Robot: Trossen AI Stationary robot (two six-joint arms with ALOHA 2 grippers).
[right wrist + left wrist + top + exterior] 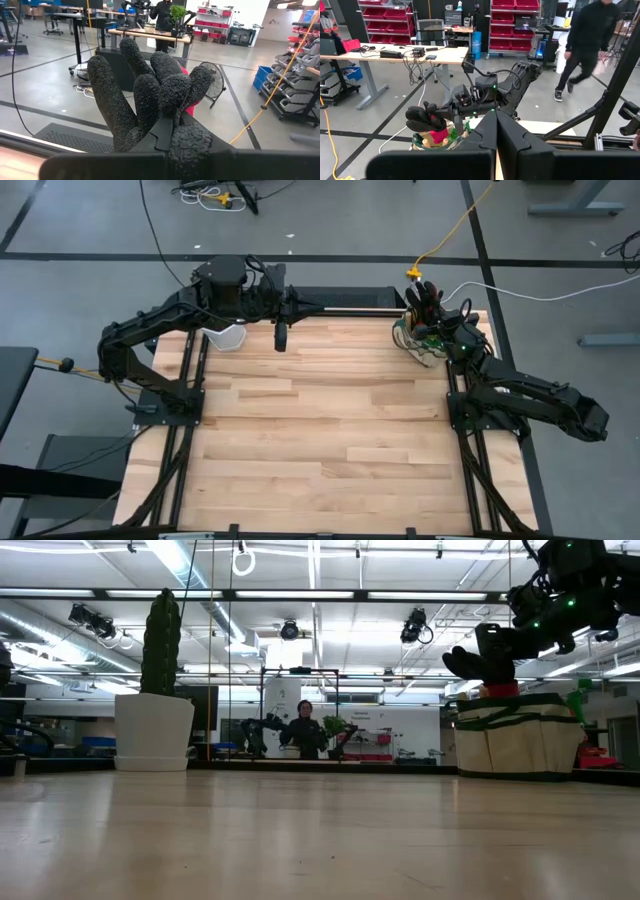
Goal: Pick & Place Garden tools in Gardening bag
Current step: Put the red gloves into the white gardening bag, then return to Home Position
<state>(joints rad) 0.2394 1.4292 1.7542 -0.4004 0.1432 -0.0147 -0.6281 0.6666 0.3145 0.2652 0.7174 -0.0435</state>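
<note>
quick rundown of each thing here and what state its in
left gripper: shut, empty, raised at the table's far edge
right gripper: shut on gloves, above the bag
gloves: held, not yet dropped in
gardening bag: upright, open-topped, at far right corner
cactus pot: upright

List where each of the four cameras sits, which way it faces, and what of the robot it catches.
High: overhead, straight down on the table; both arms.
Low: table height, level across; right tool holding the gloves above the bag.
Left wrist: past the shut left tool toward the right arm.
Right wrist: past the right tool gripping the gloves.
Shared: the gloves appear in low and both wrist views.
</note>
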